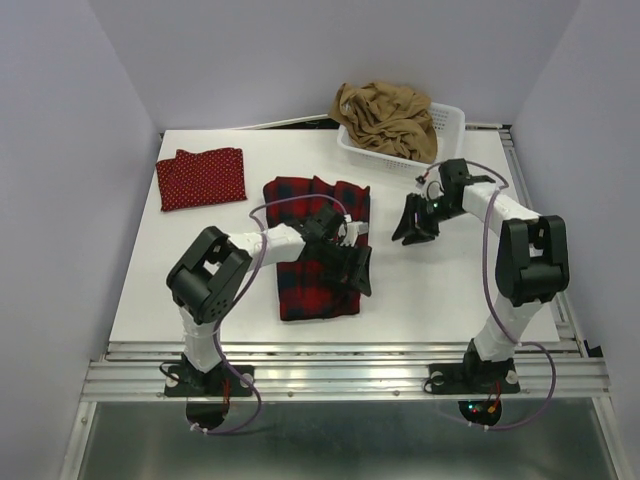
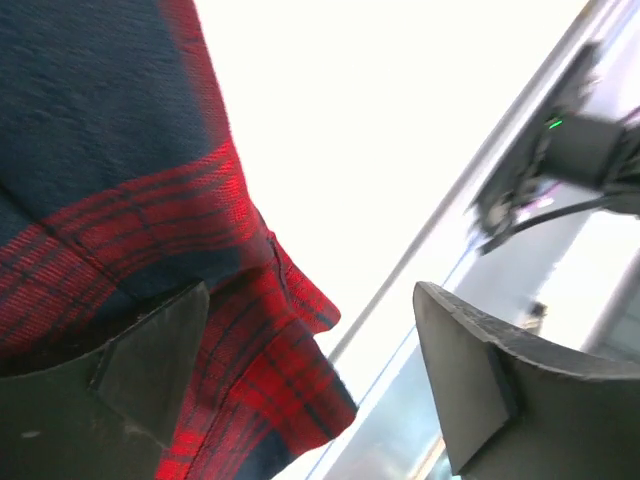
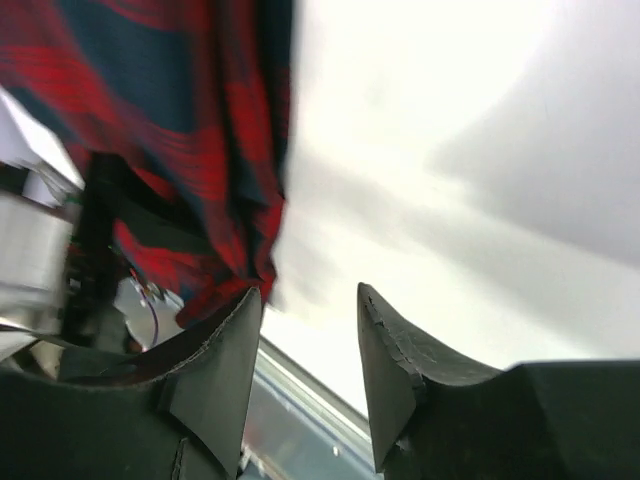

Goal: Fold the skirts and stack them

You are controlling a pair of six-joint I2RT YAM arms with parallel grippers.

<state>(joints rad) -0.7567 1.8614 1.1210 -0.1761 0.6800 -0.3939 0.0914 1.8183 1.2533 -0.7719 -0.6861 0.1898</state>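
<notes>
The white mesh basket (image 1: 455,125) stands at the far right corner of the table (image 1: 440,290), and the tan skirt (image 1: 385,118) lies bunched inside it, heaped above the rim. The red dotted skirt (image 1: 202,178) lies folded flat at the far left, well apart from both arms. The plaid skirt (image 1: 305,282) lies folded in the middle of the table.

The left claw (image 1: 358,270) hangs over the plaid skirt's right edge. Its fingers are spread wide with nothing between them. In the left wrist view the left claw (image 2: 310,300) has one finger over the plaid cloth and the other over bare table.

The right claw (image 1: 410,230) is just right of the plaid skirt, above bare table. Its fingers are partly apart and hold nothing. In the right wrist view the plaid cloth hangs to the left of the right claw (image 3: 310,295).
</notes>
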